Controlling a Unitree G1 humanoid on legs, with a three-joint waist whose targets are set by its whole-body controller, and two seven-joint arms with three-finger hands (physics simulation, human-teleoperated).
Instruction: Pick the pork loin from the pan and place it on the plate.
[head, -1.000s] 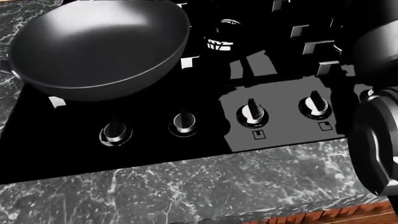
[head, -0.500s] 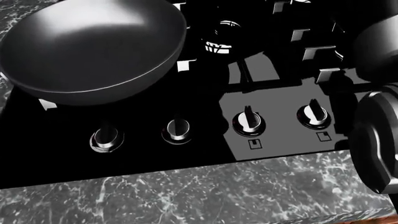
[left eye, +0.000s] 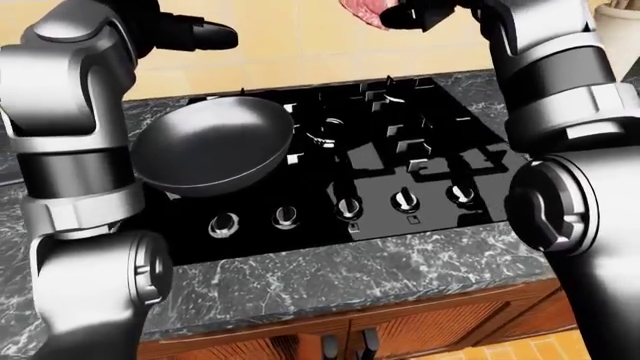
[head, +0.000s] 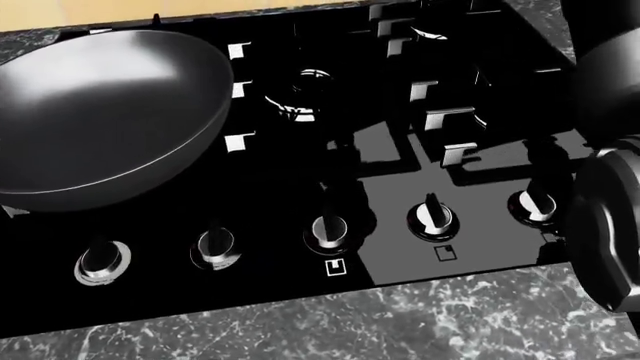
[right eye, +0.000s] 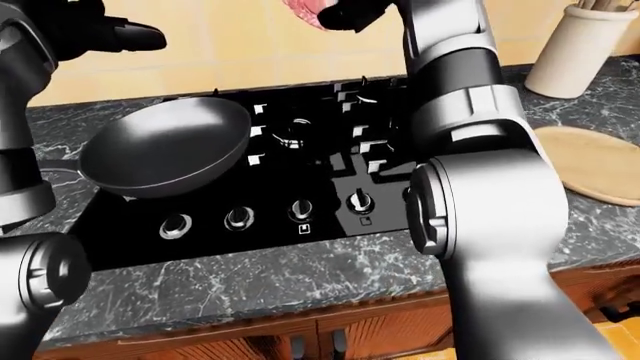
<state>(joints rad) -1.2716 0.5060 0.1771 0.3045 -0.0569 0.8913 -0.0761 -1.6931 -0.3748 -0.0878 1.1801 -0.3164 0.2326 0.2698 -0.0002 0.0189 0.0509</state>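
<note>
The head view has shifted since a second ago: the empty black pan (head: 100, 120) sits lower and further left, so the camera moved. At the right-eye view's top, the right hand (right eye: 345, 13) grips the pink pork loin (right eye: 303, 11). The wooden plate (right eye: 590, 161) waits at right. The left hand (left eye: 195, 34) holds nothing.

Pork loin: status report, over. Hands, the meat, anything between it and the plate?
Right hand shut on pork loin, raised at top edge. Left hand empty, fingers unclear. Pan empty on stove. Plate right, nothing blocking.
</note>
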